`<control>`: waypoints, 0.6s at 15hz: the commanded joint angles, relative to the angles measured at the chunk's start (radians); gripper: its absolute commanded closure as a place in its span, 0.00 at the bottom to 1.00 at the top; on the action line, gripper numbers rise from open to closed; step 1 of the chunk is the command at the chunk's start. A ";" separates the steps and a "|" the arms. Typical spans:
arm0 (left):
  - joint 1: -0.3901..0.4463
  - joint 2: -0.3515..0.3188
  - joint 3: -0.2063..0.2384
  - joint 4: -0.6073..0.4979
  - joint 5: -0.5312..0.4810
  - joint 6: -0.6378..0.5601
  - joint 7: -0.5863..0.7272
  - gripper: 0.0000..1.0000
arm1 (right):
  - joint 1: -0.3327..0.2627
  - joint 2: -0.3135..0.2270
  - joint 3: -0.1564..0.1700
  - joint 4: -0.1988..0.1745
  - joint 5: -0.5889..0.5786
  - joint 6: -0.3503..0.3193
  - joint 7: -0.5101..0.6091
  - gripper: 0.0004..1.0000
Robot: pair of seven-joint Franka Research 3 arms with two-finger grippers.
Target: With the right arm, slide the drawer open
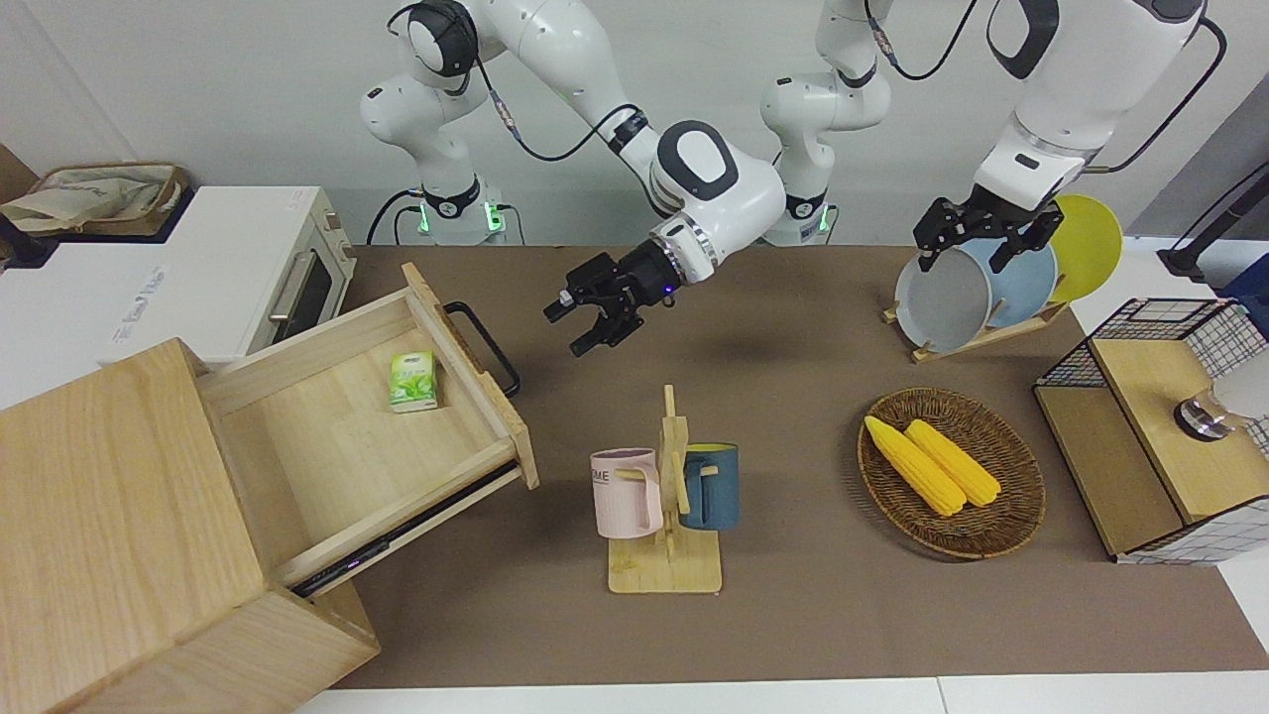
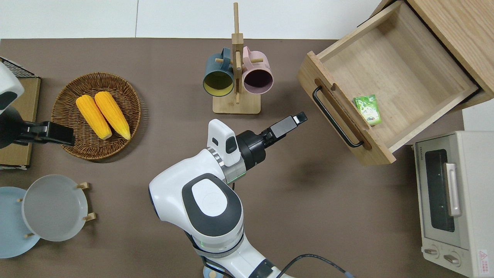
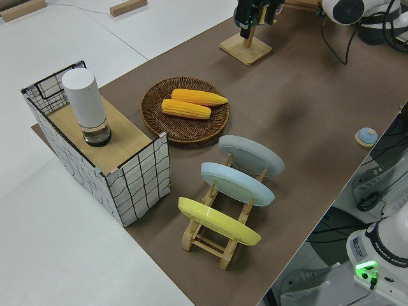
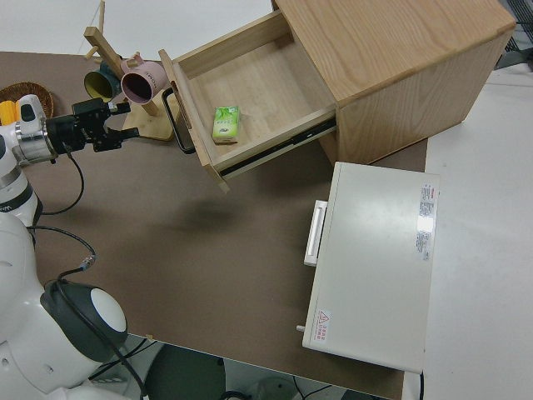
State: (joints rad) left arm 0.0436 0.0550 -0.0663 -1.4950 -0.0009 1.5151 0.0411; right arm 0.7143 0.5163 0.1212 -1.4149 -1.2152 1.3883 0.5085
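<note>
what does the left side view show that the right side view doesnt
Only the left side view shows the plate rack with its yellow plate and two blue-grey ones, the mesh box with the white cylinder on it, and all of the corn basket.

Only the right side view shows the open drawer with its handle, the green packet inside, and the toaster oven.

Both show the mug stand, but only the right side view shows the right gripper, which grips nothing and is clear of the handle.
</note>
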 commanded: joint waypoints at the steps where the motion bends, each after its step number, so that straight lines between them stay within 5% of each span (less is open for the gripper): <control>1: -0.007 -0.004 0.000 0.010 0.018 -0.018 -0.010 0.01 | -0.018 -0.021 0.008 0.077 0.147 -0.005 -0.007 0.02; 9: -0.007 -0.004 0.000 0.010 0.018 -0.018 -0.010 0.00 | -0.114 -0.186 0.008 0.083 0.431 0.021 -0.021 0.02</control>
State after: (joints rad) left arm 0.0436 0.0550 -0.0663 -1.4950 -0.0009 1.5151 0.0411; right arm 0.6520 0.4044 0.1182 -1.3213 -0.8991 1.3883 0.5076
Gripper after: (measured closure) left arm 0.004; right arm 0.018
